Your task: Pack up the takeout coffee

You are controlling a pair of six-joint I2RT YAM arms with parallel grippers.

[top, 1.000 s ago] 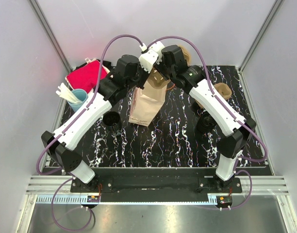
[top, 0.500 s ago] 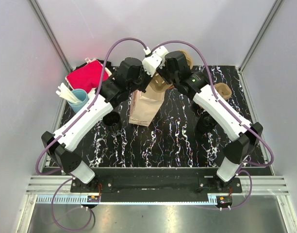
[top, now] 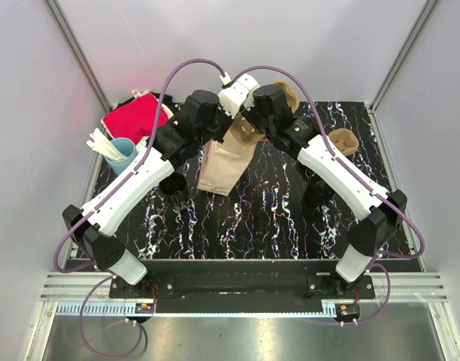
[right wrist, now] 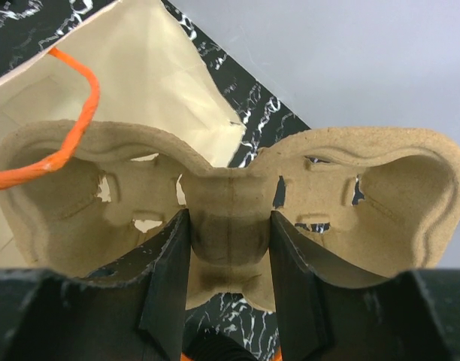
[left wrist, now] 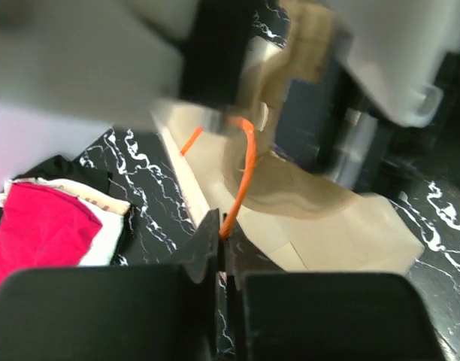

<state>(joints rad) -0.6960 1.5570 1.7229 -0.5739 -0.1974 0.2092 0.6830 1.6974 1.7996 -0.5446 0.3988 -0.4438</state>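
Our left gripper [left wrist: 219, 227] clenches the paper bag's [top: 224, 167] orange handle [left wrist: 246, 159]. Our right gripper [right wrist: 228, 229] grasps the pulp cup carrier [right wrist: 384, 199] at the bag mouth, at 12 o'clock. A red cloth [top: 131, 117] and a blue cup [top: 123, 153] sit at 10 o'clock. Our right arm has moved slightly lower than a second ago.

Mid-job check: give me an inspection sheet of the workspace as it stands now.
Surface: black marbled table.
Job's things: bag, mouth open; carrier at its mouth; black cup by the left arm.
Clutter: red cloth; blue cup with sticks; spare carrier; dark object under the right arm, unclear.
Hands: left hand shut on the bag's orange handle; right hand shut on carrier.
Cables: purple cables arch over the arms.
Surroundings: grey walls.
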